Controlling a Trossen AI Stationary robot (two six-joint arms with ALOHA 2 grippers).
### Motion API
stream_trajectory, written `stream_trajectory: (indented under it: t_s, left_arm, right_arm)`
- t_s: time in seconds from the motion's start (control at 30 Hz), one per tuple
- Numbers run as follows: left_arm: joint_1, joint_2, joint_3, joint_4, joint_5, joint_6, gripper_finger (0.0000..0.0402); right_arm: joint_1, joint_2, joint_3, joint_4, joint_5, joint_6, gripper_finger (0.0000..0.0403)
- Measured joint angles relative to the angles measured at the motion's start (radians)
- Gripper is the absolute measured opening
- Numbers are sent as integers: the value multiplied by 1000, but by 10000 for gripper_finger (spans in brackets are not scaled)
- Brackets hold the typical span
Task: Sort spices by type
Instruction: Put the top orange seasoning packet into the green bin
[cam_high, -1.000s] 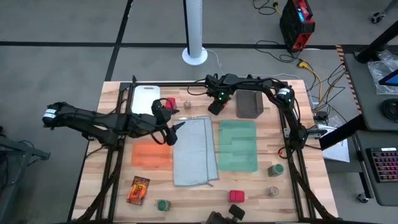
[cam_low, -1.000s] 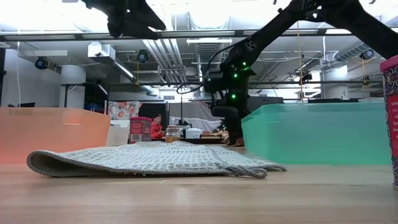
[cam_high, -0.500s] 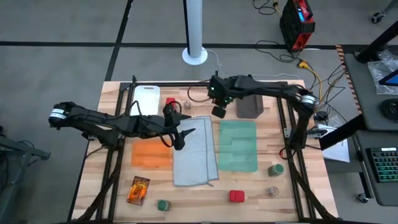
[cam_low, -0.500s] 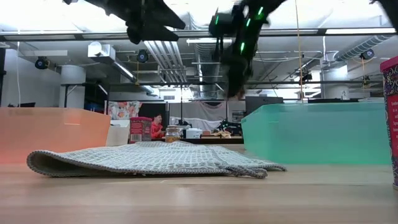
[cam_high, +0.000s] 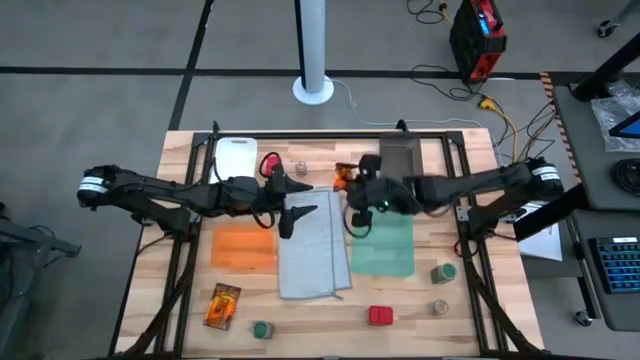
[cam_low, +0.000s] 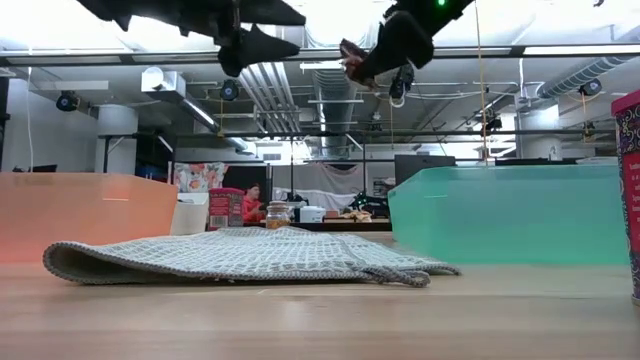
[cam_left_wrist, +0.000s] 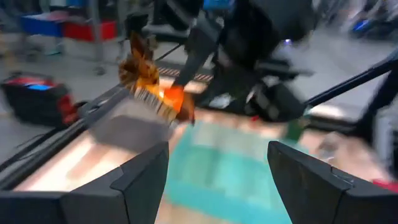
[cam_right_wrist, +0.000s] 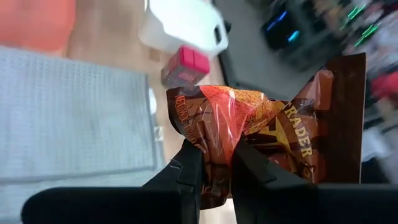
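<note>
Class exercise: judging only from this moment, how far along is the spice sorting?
Nothing looks sorted: no spice lies in the orange bin, on the grey cloth or in the green bin. In hand: the right gripper holds an orange packet in the air. The left gripper hovers open. Left: the other packet, red box, both green-topped jars and the rest.

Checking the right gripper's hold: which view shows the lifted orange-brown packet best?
Right wrist view: the packet fills it, pinched in the right gripper. High view shows an orange scrap; low, a dark shape; left wrist, a blur.
</note>
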Motion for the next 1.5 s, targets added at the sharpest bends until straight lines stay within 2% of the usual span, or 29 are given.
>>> stream_trajectory:
  t_s: [0.13, 0.23, 0.33, 0.73, 1.0, 1.17, 1.3, 1.5]
  left_arm:
    - [24, 20, -13, 59, 10, -42, 259]
    - [30, 52, -14, 98, 11, -58, 259]
    - [33, 86, -11, 150, 11, -58, 259]
    - [95, 174, 65, 162, 32, -39, 259]
    - [138, 217, 66, 192, 34, -43, 259]
    - [152, 250, 66, 244, 96, -9, 256]
    - [152, 256, 66, 255, 105, 9, 219]
    - [152, 254, 66, 254, 108, 36, 81]
  right_arm:
    - [41, 19, -30, 146, 117, -83, 47]
    - [50, 49, -27, 185, 168, -125, 45]
    - [51, 74, -15, 222, 173, -148, 48]
    - [51, 112, -9, 247, 188, -174, 49]
    - [51, 112, -9, 249, 177, -186, 48]
    - [51, 122, -9, 248, 176, -196, 48]
    - [52, 129, -9, 254, 177, -205, 46]
    - [51, 133, -9, 253, 181, -212, 62]
